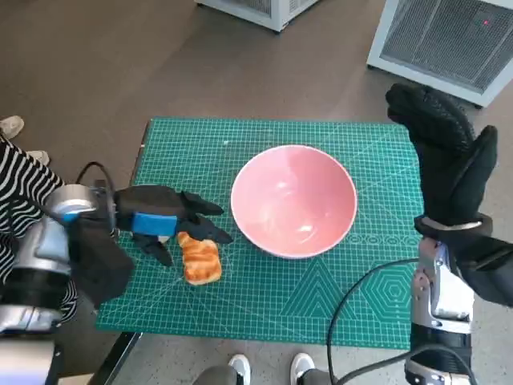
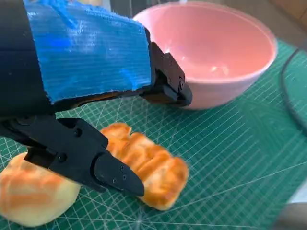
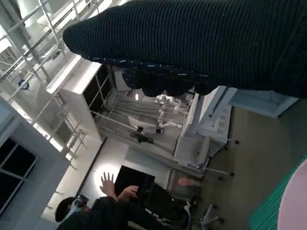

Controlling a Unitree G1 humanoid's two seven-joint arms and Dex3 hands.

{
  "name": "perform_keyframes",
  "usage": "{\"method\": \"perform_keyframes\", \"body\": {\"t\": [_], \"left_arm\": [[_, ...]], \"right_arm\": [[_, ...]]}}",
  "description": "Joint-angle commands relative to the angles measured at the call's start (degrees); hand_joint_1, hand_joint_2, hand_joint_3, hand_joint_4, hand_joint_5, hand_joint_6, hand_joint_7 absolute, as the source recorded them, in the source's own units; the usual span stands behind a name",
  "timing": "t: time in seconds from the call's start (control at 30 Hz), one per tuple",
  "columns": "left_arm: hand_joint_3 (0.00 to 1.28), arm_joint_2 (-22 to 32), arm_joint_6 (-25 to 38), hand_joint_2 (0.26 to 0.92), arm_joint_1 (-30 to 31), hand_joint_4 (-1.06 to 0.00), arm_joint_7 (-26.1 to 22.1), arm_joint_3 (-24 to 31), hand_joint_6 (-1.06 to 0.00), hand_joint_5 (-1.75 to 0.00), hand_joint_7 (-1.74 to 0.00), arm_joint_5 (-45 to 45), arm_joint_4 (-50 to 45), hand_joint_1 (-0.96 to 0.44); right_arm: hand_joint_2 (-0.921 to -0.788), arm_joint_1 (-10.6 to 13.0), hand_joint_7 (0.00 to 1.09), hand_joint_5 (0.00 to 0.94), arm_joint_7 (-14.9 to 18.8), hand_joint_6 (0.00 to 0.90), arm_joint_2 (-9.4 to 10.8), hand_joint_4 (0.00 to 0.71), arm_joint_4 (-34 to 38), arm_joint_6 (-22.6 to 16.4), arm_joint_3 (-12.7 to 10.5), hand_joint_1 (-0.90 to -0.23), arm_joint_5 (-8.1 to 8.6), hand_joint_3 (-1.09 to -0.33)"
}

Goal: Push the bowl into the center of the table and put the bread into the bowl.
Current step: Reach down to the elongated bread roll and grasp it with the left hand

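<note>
Bread [image 1: 201, 260] directly under left hand [image 1: 164, 218], fingers spread well above it, nothing gripped; long axis crosswise to them. Bowl [image 1: 293, 200] just beyond; right hand [image 1: 449, 160] raised, open.

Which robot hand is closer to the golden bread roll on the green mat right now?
The left robot hand: its black fingers lie over the golden bread roll. The right robot hand is raised at the table's right edge, to the right of the pink bowl.

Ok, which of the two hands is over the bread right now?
The left hand, the blue-taped one: its fingers reach over the bread. The gloved right hand is raised beside the table's edge.
</note>
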Motion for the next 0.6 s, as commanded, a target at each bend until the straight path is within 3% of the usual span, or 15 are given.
{"method": "perform_keyframes", "body": {"t": [0.03, 0.37, 0.6], "left_arm": [[0.00, -1.0, -2.0, 0.750, -2.4, -0.35, 4.2, -2.6, -0.51, -0.01, -0.04, 5.2, 4.8, -0.20], [0.01, -3.6, -4.5, 0.765, -5.1, -0.43, 13.9, -7.4, -0.57, -0.03, -0.05, 13.7, 13.9, -0.11], [0.02, -4.9, -4.5, 0.833, -6.0, -0.61, 17.5, -9.8, -0.65, -0.03, -0.05, 16.3, 18.2, -0.03]], "right_arm": [[-0.921, 1.6, 0.49, 0.005, -0.5, 0.095, -0.1, 0.168, 0.1, 0.0, -0.1, -0.701, -0.70, -0.679], [-0.921, 2.1, 0.49, 0.004, -0.5, 0.099, -0.2, 0.169, 0.3, -0.6, -0.4, -0.690, -0.84, -0.690], [-0.921, 2.5, 0.50, 0.003, -0.5, 0.098, -0.3, 0.168, 0.0, -0.7, -0.5, -0.684, -0.87, -0.692]]}}
